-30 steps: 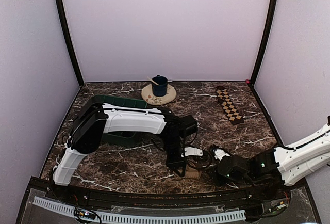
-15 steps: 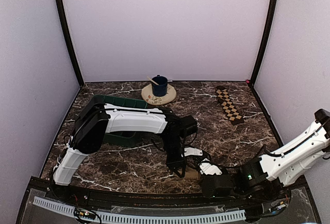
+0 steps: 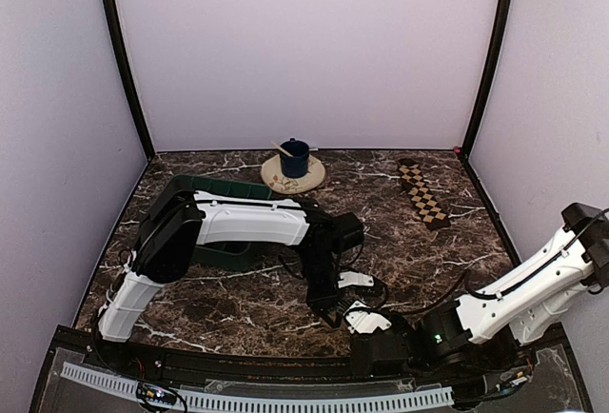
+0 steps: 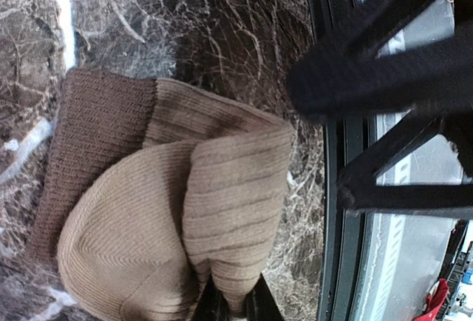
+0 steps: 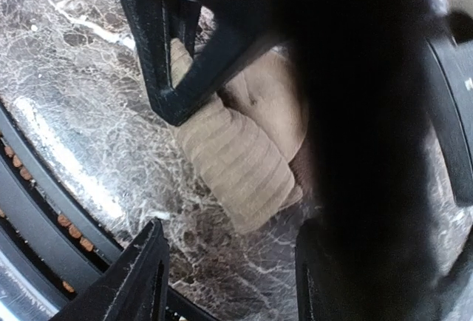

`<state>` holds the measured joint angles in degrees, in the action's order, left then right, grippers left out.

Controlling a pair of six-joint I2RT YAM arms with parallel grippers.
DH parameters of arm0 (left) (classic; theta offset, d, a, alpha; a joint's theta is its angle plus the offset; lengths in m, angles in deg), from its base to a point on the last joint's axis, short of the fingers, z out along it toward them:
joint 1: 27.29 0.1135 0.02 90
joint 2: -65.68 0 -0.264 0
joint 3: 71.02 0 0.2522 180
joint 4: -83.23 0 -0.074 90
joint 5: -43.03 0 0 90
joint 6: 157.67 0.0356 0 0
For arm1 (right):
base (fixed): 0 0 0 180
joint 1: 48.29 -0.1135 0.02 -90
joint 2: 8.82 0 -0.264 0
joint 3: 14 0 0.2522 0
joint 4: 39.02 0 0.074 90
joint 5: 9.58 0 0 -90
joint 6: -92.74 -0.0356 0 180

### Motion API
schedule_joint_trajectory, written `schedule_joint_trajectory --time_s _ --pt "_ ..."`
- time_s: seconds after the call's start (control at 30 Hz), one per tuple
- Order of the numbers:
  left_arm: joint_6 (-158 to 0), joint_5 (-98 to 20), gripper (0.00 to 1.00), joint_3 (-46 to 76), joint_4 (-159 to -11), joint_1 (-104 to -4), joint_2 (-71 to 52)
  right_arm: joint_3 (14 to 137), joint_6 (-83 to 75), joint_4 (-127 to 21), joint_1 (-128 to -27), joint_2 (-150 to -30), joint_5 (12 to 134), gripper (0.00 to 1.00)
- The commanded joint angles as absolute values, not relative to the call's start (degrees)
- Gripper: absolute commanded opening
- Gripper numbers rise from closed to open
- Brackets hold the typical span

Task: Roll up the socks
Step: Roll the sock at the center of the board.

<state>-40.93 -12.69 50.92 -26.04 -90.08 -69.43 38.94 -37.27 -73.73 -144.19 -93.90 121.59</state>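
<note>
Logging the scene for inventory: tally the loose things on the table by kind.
socks: 2 (tan sock, checkered sock)
green bin: 1
blue cup: 1
stick in the cup: 1
plate: 1
total: 6

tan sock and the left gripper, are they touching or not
Touching. The left wrist view shows a fold of the tan sock pinched in the left gripper, with the fabric squeezed between its two fingers.
</note>
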Motion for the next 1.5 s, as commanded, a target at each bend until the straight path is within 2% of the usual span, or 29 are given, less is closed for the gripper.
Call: schedule_joint_trajectory --time_s 0.0,0.3,0.53,1.07,1.23,1.47 --pt "-40.7 -17.3 0.0 49.1 -22.2 -90.2 -74.5 42.1 -32.1 -73.8 -144.8 -97.1 125.1 0.54" --pt "-40.4 -16.8 0.0 49.3 -22.1 -89.7 -75.0 45.2 -27.4 -76.5 -144.8 -98.2 129.1 0.54" --pt "-40.3 -16.4 0.0 49.5 -22.1 -89.4 -75.2 46.0 -22.7 -76.3 -144.3 -99.7 123.0 0.53" --pt "-40.2 -16.0 0.0 49.8 -21.8 -89.3 -75.3 46.9 -13.0 -77.0 -138.6 -101.2 117.5 0.52" --pt "-40.2 -16.2 0.0 49.8 -21.8 -89.3 -75.3 47.2 -9.8 -76.2 -136.5 -102.5 114.8 0.49" --pt "-40.2 -16.3 0.0 50.2 -21.8 -89.3 -75.3 47.3 -8.9 -75.8 -134.0 -103.3 110.4 0.39"
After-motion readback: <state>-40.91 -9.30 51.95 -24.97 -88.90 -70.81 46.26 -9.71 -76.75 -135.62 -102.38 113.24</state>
